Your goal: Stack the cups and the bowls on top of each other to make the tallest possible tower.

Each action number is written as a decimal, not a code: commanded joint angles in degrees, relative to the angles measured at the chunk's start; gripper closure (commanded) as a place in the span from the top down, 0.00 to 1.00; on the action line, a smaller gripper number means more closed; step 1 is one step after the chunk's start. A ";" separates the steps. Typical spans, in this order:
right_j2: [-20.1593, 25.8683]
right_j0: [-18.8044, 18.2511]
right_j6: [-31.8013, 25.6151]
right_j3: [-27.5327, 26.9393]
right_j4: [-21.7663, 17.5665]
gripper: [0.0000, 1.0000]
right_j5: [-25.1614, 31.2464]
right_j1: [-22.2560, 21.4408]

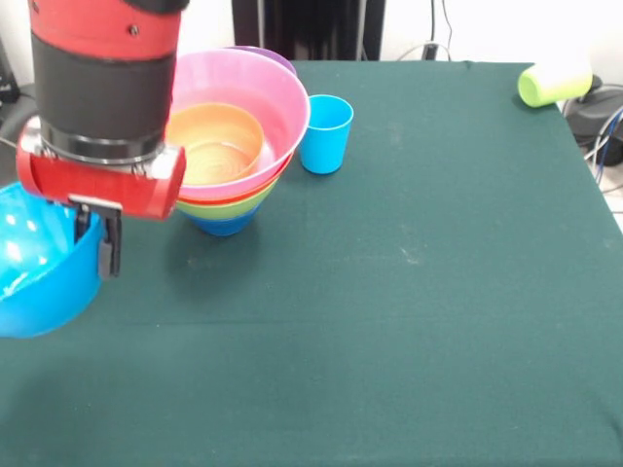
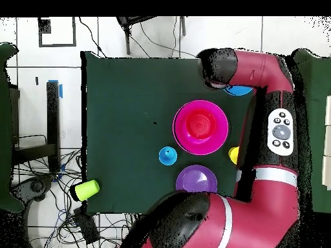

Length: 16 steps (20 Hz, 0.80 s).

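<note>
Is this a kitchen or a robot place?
Probably a robot lab: a red and black robot arm works over a dark green cloth-covered table, with tangled black cables on the pale tiled floor.

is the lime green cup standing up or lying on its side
On its side. In the front view the lime green cup lies at the table's far right corner, its length running sideways. The overhead view shows its side too.

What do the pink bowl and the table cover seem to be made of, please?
Pink bowl: likely glossy plastic; its thin, slightly translucent wall shows bright highlights. Table cover: probably matte green cloth or felt; it reflects nothing and shows faint marks.
</note>
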 commanded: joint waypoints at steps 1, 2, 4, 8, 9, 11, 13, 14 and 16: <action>4.84 0.82 -14.31 7.44 0.32 0.00 6.78 -4.67; 4.86 0.74 -14.22 7.85 0.47 0.00 6.88 -5.06; 5.03 0.52 -14.33 9.15 0.76 0.00 6.57 -6.10; 4.88 0.44 -13.83 11.15 1.07 0.00 6.19 -7.45; 4.87 0.52 -13.83 11.10 1.09 0.00 6.58 -7.56; 4.91 0.78 -13.78 10.66 1.20 0.00 7.94 -7.85; 4.87 0.76 -13.42 11.39 1.31 0.00 8.36 -8.24; 4.87 0.83 -13.15 11.64 1.41 0.00 8.69 -8.45; 4.77 0.89 -12.38 12.78 1.74 0.00 8.87 -9.17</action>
